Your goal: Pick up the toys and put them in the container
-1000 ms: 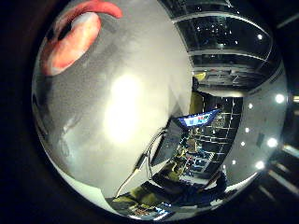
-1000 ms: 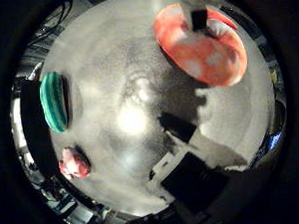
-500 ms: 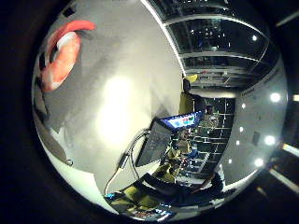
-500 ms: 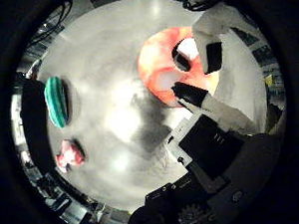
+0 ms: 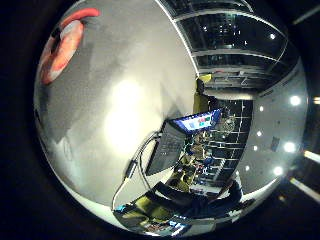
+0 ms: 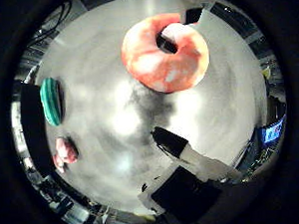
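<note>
In the right thumb side palm view an orange-red, bowl-like container (image 6: 157, 62) stands on the round grey table (image 6: 120, 123). A green striped toy (image 6: 51, 101) and a pink toy (image 6: 65, 153) lie on the table away from it, near the table's rim. My hand (image 6: 192, 170) hovers above the table with relaxed fingers. A black fingertip (image 6: 176, 36) shows at the far side of the container. In the right little finger side palm view the container (image 5: 62, 45) lies at the picture's edge.
The right little finger side palm view shows the bare grey tabletop (image 5: 120, 110). Beyond its edge is a dark room with a lit monitor (image 5: 195, 122), desks and ceiling lights.
The fingers that reached over the container half a second ago have drawn back toward the palm. The views have shifted with the hand. The green and pink toys lie where they were.
</note>
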You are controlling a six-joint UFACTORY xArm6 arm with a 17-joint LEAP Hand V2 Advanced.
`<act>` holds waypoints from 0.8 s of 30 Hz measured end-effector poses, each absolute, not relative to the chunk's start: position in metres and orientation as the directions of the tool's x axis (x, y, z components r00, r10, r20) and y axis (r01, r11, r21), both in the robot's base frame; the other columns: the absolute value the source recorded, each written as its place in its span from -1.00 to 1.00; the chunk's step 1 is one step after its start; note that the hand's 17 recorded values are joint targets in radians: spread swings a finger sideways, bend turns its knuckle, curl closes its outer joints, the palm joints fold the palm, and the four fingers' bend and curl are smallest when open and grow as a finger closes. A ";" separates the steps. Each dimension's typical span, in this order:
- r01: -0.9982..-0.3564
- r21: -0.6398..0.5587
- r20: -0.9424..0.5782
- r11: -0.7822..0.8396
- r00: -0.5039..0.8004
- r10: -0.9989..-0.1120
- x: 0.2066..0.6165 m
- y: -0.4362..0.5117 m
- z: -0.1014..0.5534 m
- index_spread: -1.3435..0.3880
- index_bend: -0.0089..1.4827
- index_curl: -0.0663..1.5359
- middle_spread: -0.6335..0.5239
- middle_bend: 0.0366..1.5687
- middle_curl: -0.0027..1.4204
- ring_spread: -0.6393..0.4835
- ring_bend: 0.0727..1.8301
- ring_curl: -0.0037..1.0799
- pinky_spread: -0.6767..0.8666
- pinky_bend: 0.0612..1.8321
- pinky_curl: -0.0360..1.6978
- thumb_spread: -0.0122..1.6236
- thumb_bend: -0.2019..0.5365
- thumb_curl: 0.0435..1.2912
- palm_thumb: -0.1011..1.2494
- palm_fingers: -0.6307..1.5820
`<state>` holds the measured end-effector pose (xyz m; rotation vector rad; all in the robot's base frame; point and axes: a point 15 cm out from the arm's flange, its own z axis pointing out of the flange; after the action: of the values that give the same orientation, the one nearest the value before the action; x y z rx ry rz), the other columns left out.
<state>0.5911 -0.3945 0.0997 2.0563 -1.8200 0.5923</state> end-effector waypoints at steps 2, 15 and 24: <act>-0.991 -0.021 0.509 -0.131 0.102 -0.854 0.591 -0.393 0.095 0.09 -0.51 -0.46 0.32 -0.82 -0.61 0.50 -0.87 -0.69 0.58 -0.57 -0.67 0.15 -0.54 -0.56 -0.05 -0.17; -0.981 0.067 0.514 -0.184 0.192 -0.836 0.593 -0.368 0.071 -0.06 -0.15 -0.36 0.16 -0.79 -0.61 0.45 -0.92 -0.76 0.58 -0.68 -0.70 0.14 -0.49 -0.51 0.20 -0.07; -0.975 0.090 0.544 -0.202 0.218 -0.810 0.593 -0.373 0.082 -0.01 0.37 -0.22 -0.38 -0.32 -0.46 0.05 -0.89 -0.89 0.53 -0.91 -0.81 0.00 -0.48 -0.40 0.65 0.18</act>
<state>0.5931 -0.3733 0.0821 2.0844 -1.6506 0.5368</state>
